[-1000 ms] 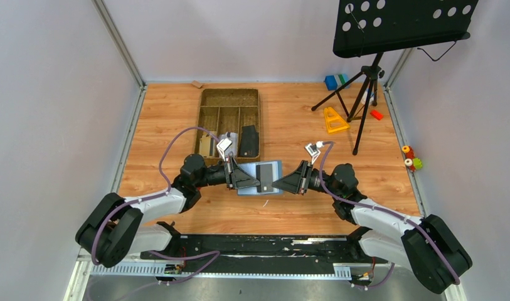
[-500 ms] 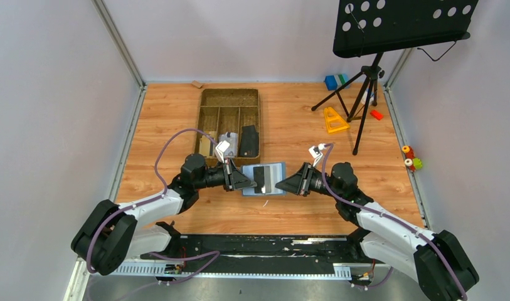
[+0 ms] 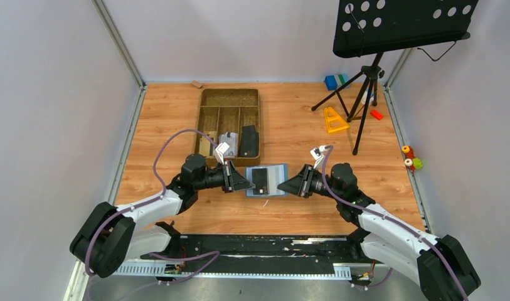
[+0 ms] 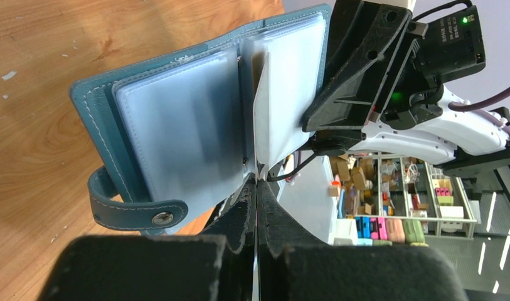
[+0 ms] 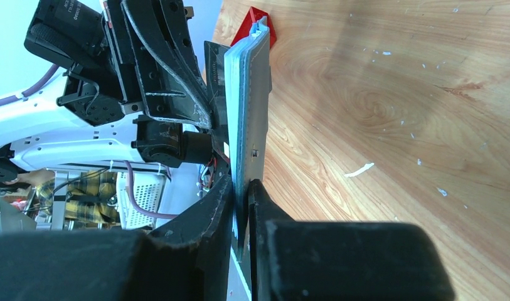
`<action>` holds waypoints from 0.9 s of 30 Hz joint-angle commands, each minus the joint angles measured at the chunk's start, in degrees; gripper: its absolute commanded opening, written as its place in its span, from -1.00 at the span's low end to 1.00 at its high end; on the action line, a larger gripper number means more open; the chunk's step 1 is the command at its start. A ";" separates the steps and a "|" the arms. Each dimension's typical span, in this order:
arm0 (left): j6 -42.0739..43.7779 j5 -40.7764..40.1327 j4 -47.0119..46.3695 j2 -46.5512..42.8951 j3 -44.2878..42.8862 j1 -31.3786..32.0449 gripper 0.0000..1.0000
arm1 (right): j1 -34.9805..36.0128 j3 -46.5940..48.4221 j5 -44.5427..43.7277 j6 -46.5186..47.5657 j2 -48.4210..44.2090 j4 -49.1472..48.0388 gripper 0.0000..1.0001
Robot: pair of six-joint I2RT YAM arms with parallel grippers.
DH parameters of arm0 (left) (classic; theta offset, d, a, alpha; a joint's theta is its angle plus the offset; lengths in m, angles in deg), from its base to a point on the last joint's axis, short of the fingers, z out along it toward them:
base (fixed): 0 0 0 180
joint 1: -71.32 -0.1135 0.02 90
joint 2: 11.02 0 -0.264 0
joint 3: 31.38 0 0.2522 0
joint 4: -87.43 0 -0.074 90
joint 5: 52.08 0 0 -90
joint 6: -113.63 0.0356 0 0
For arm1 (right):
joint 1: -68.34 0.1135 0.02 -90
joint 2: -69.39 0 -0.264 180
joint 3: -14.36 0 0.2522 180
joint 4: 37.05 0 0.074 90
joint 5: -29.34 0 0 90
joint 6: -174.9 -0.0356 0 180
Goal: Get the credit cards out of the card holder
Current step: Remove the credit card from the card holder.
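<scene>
1. R gripper (image 5: 241, 188) clenched on card holder (image 5: 249, 94) cover edge, at my tips: anchors it.
2. L gripper (image 4: 256, 183) clenched on thin pale leaf (image 4: 263, 106) inside; card or sleeve, can't tell.
3. Opposed grips hold it open for pull-out.

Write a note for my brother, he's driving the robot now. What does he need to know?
Left claw: shut on a thin inner leaf of the card holder.
Right claw: shut on the holder's cover edge.
The holder is held open between both claws, near the brown tray.
Done: holder is open.
Left: a dark card seems to sit inside. Pull it out, then check the other pockets.
</scene>
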 commanded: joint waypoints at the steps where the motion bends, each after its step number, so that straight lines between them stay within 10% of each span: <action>1: 2.50 -0.50 1.25 -1.35 -0.47 -0.30 -1.00 | -0.38 1.58 -0.75 0.85 -1.39 -2.52 -1.00; 27: 8.94 -5.99 14.13 -4.57 -6.31 -2.42 -1.00 | -1.81 5.91 -7.19 7.21 -3.67 14.65 -1.00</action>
